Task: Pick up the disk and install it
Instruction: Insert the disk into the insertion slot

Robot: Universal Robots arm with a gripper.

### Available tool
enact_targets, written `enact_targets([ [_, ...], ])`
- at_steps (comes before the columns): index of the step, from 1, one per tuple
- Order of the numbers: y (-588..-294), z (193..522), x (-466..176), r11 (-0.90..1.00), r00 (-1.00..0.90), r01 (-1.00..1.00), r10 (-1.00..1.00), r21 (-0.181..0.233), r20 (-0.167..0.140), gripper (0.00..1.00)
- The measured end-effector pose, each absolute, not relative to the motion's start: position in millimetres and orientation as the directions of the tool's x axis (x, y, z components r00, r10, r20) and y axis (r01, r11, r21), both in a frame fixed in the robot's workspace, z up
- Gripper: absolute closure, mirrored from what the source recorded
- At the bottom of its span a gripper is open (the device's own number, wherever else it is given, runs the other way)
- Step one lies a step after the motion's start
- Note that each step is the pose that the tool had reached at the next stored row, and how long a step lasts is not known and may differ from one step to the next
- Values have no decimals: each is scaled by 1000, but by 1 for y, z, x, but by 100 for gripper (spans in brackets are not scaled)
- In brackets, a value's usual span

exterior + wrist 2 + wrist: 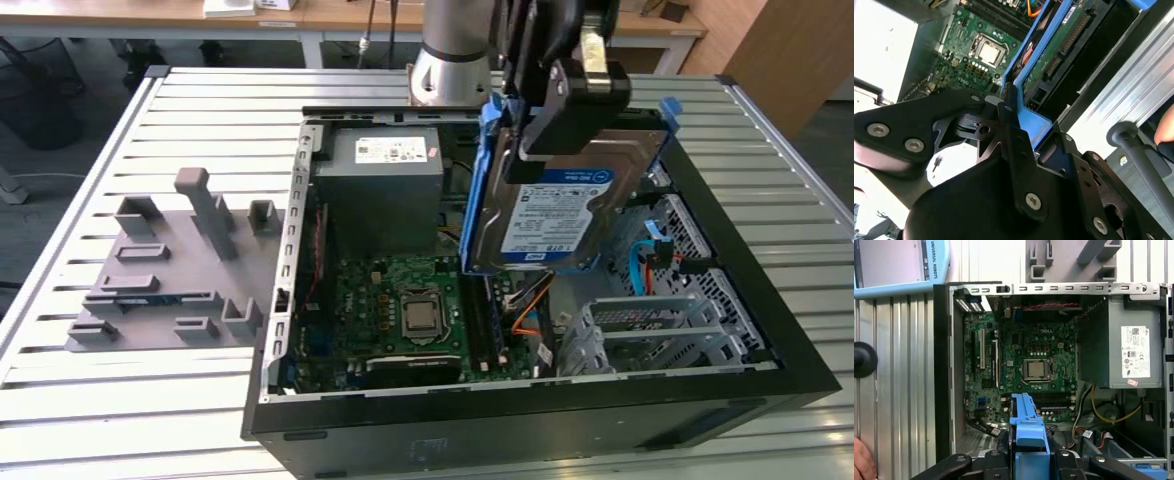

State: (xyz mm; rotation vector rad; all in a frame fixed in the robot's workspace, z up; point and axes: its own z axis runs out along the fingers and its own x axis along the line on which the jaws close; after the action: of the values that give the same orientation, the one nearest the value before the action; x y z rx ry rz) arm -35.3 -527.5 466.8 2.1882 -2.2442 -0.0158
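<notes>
The disk (558, 205), a silver-grey drive with a white-and-blue label in a blue plastic bracket, hangs tilted and nearly on edge above the open computer case (534, 425) in the exterior view. My gripper (558, 130) is shut on the bracket's upper end. In the second wrist view the black fingers (1013, 125) clamp the blue bracket (1030, 122), and the disk's green underside (1054, 50) runs away from them. The first wrist view has the bracket (1027, 427) sticking out between the fingers, over the case's lower bays.
Inside the case lie the motherboard (407, 300), a grey metal box with a white sticker (383, 185) and a metal drive cage (661, 330). A grey fixture (167, 270) sits on the slatted table. A hand (861, 462) and a pendant (899, 265) lie beside the case.
</notes>
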Motion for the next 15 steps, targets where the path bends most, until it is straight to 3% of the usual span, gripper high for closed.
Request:
enact_targets([
  [15, -557, 461, -23, 26, -26, -1000, -1000, 12, -2, 64],
])
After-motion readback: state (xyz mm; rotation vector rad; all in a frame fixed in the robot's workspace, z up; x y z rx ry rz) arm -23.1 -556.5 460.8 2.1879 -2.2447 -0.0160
